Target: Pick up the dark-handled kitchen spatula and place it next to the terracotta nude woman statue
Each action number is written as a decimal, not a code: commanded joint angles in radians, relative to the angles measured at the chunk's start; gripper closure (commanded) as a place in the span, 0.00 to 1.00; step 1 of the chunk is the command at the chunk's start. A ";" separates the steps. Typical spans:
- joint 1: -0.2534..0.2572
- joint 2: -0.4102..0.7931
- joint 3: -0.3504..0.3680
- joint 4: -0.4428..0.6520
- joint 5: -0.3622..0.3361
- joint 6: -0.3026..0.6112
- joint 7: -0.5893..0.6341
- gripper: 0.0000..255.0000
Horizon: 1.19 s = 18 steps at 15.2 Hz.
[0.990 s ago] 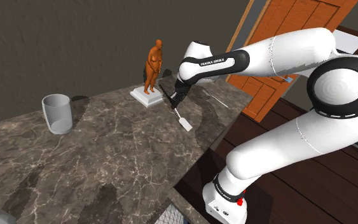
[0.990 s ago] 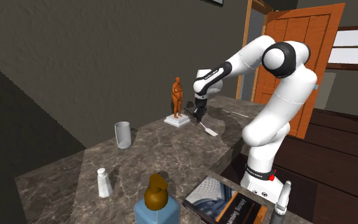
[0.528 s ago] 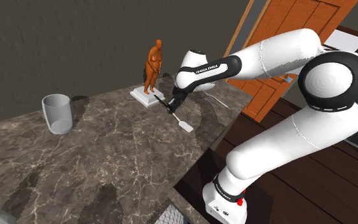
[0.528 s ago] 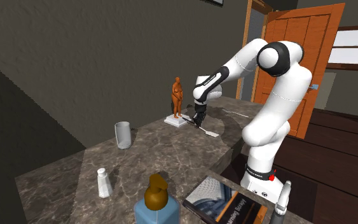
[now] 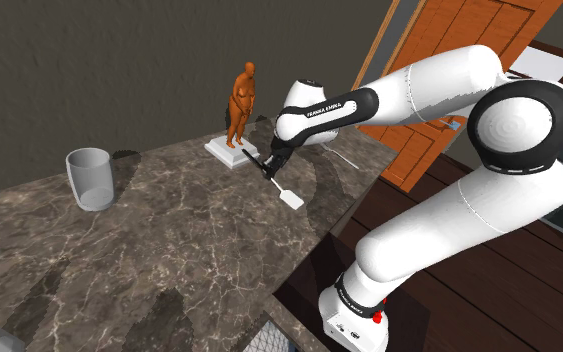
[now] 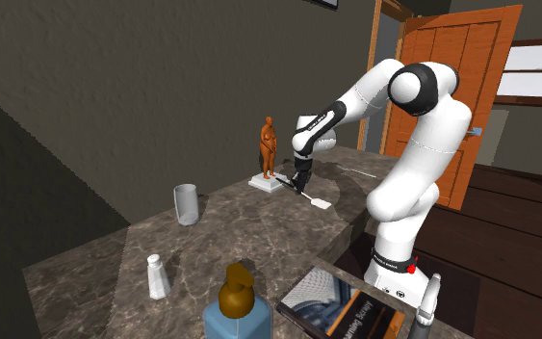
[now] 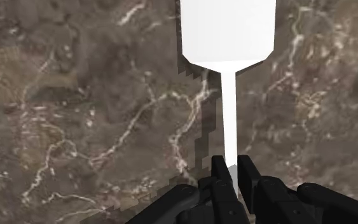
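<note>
Looking back over the last second, I see the arm has come down. The spatula (image 5: 291,199) hung clear of the desk (image 5: 169,250) then; now its white blade sits lower, and over the last half second it has barely shifted. The descent looks finished to me.

The end effector (image 7: 231,167) is still pinching the spatula. In the wrist view its two black fingers (image 7: 219,173) clasp the thin white shaft a little behind the blade. The shaft's shadow on the marble lies tight against it, so I judge the blade is on the surface or just off it. I cannot tell which.

In the shoulder view the spatula lies slanted. Its dark handle end is just beside the pale base (image 5: 231,152) of the statue (image 5: 240,100), and the blade points away toward the desk's near edge. The orange-brown statue stands upright on that base.

To my eye the spot is right, so what remains is to spread the fingers and lift straight up. I would go gently, since the handle sits close enough to the base that a sideways pull could nudge the statue.
</note>
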 commanded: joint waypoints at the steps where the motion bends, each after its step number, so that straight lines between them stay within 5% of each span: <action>1: 0.000 0.002 0.000 -0.003 0.000 -0.001 0.001 0.00; 6: -0.001 0.002 -0.001 -0.003 0.000 -0.001 0.000 0.00; 10: 0.001 -0.091 -0.010 0.052 0.005 -0.149 -0.006 0.00; 18: 0.001 -0.091 -0.010 0.052 0.005 -0.149 -0.006 0.00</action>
